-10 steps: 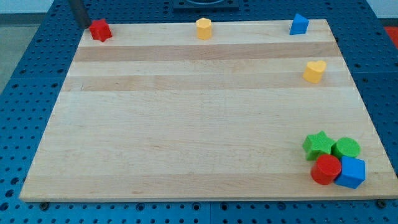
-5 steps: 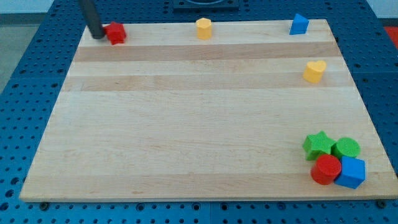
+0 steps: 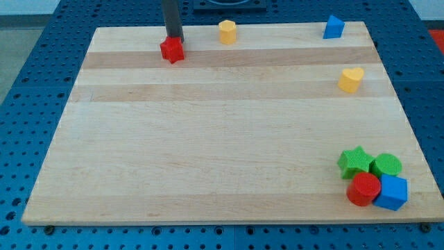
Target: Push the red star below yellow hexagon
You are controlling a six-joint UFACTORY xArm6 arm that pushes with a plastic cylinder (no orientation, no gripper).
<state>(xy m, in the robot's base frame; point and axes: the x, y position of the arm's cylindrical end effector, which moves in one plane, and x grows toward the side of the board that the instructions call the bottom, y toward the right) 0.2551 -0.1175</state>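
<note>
The red star point(image 3: 172, 51) lies on the wooden board point(image 3: 208, 139) near the view's top, left of centre. My tip point(image 3: 173, 38) stands right at the star's top edge, touching it or nearly so. The yellow hexagon point(image 3: 227, 31) sits at the board's top edge, to the right of the star and slightly higher in the view. The star is to the left of and a little below the hexagon.
A blue triangular block point(image 3: 334, 27) sits at the top right. A yellow heart point(image 3: 350, 80) lies below it. A green star point(image 3: 354, 161), green cylinder point(image 3: 386, 165), red cylinder point(image 3: 363, 189) and blue cube point(image 3: 393, 192) cluster at the bottom right.
The red star has slid from the board's top left corner to the right and slightly down. My tip moved right with it, from the star's left side to its top.
</note>
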